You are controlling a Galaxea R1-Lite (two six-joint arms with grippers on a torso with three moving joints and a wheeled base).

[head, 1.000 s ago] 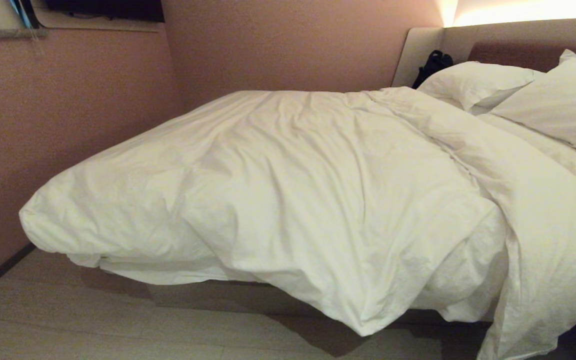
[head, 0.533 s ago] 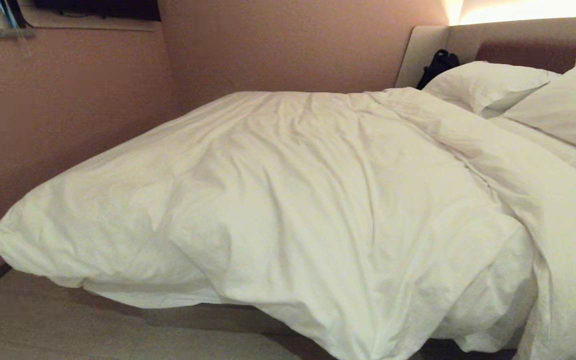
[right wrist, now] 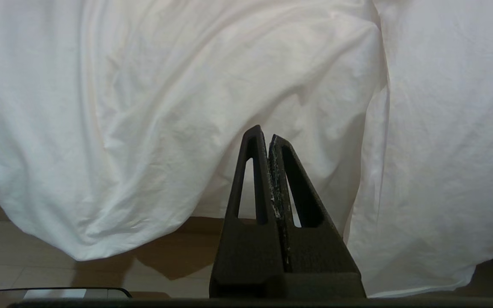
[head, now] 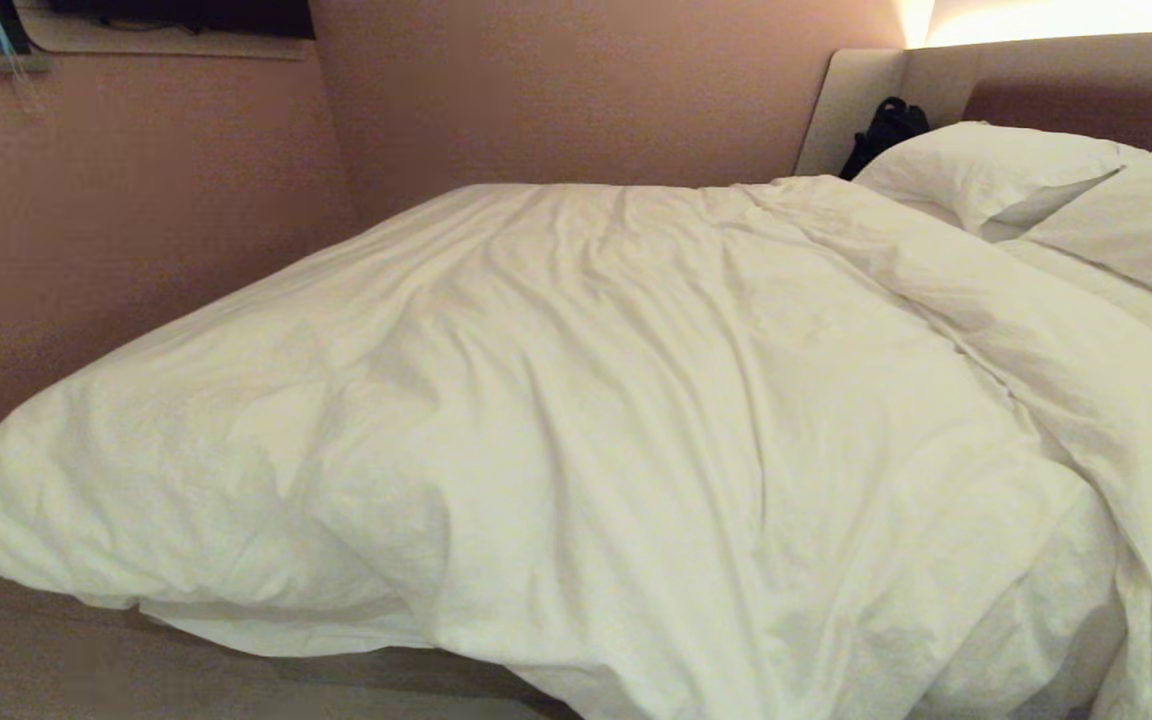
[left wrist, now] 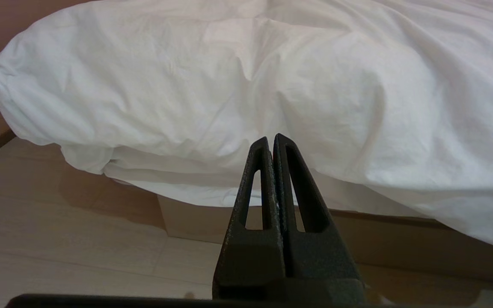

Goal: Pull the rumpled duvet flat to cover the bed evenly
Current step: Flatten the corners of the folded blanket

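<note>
Duvet [head: 576, 400] lying rumpled across the bed [left wrist: 212, 222], bunched and spilling over its near edge; left gripper [left wrist: 271, 139] and right gripper [right wrist: 263, 132], fingers pressed together and empty, face that overhang for a first grasp.

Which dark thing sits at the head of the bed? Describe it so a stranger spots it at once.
Start at the padded headboard. Follow it to its far corner by the wall, just behind the farther pillow. There sits a small black bag-like object, the only dark thing among white bedding.
</note>
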